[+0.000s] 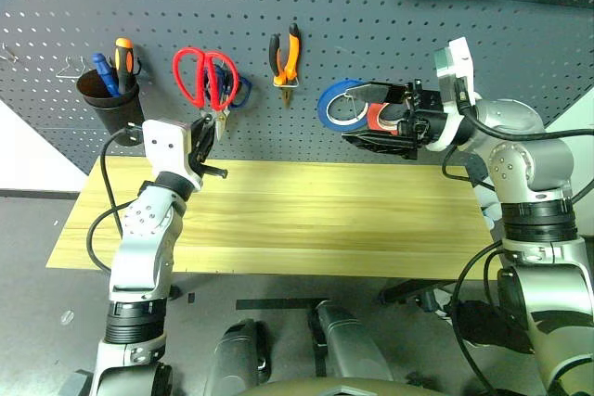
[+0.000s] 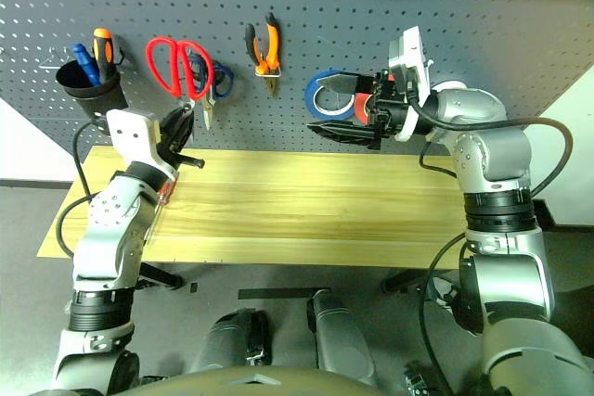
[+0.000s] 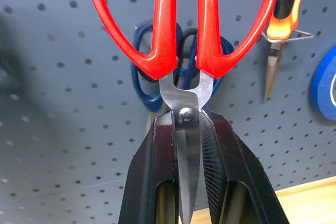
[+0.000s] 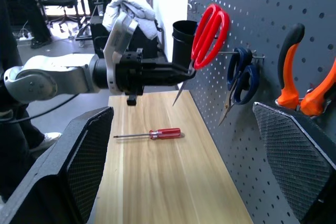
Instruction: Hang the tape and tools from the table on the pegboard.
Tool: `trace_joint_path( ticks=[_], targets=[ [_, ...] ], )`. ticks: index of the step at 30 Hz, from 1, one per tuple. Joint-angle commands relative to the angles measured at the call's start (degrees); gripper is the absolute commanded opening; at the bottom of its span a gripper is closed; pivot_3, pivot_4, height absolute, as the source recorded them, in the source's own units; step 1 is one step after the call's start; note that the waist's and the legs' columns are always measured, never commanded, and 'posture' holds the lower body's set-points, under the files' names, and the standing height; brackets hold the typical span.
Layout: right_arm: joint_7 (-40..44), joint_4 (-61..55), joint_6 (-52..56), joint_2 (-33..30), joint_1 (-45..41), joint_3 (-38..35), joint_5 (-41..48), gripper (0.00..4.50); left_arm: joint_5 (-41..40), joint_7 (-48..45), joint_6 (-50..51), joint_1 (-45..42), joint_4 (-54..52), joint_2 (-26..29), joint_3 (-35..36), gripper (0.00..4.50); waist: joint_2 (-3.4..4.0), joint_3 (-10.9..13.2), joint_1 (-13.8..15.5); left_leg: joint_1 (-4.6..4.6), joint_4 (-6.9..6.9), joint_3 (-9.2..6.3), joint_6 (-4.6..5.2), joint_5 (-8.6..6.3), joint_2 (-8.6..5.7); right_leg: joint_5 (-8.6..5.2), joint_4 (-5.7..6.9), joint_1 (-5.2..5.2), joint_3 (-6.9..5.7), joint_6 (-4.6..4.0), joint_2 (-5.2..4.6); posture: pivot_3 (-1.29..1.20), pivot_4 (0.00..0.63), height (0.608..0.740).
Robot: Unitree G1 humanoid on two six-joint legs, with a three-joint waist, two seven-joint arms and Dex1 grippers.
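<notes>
Even, bright light on my surface; soft shadows beneath the pegboard; my left wrist view blurs at nine o'clock.

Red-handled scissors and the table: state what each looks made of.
Red-handled scissors: glossy red handles, likely plastic; bare silvery blades with a rivet, probably steel. Table: pale yellowish wood-grain top, matte; solid wood or laminate, unclear.

Before me, a long light wood-grain table; a small red-handled screwdriver lies flat, blade pointing seven o'clock.
</notes>
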Motion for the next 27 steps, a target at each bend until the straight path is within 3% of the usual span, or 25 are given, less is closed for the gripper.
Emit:
trace_joint_path(
  ticks=[1, 12, 21, 27],
  targets=[
    [-0.2, -0.2, -1.5, 0.2, -1.9, -1.8, 0.7, 4.5, 0.6, 0.2, -0.5, -2.4, 2.7, -0.4, -0.5, 0.27, 0.02, -0.1, 0.1, 0.1, 0.0, -0.01, 0.0, 0.0, 0.0, 0.0, 0.0, 0.1, 0.0, 0.0, 0.01, -0.07, 0.116, 0.734],
    [-0.4, -1.5, -1.3, -0.3, -0.7, -1.6, 0.5, 4.5, 2.1, -0.9, -2.1, -1.6, 3.5, -0.4, -3.1, 0.27, -0.01, -0.3, -0.1, 0.21, 0.0, -0.02, 0.01, 0.0, 0.0, -0.01, -0.03, 0.24, 0.02, -0.01, 0.0, -0.09, 0.119, 0.734],
    [-0.2, -2.3, -1.2, -0.6, 0.0, -1.5, 0.6, 4.5, 4.8, 0.3, -10.9, 0.9, 0.1, -1.3, -3.2, 0.27, 0.01, -0.4, -0.1, 0.2, 0.0, -0.01, 0.01, 0.0, 0.0, 0.0, -0.04, 0.25, 0.03, -0.01, -0.01, -0.09, 0.113, 0.734],
    [-0.1, -2.3, -1.5, -0.5, 0.1, -1.3, 0.4, 4.5, 4.8, 0.7, -7.2, 3.5, -1.8, -2.5, -4.5, 0.27, 0.0, -0.5, -0.1, 0.22, 0.0, -0.01, 0.01, 0.0, 0.0, 0.0, -0.02, 0.25, 0.04, 0.0, 0.0, -0.09, 0.111, 0.734]
  ],
)
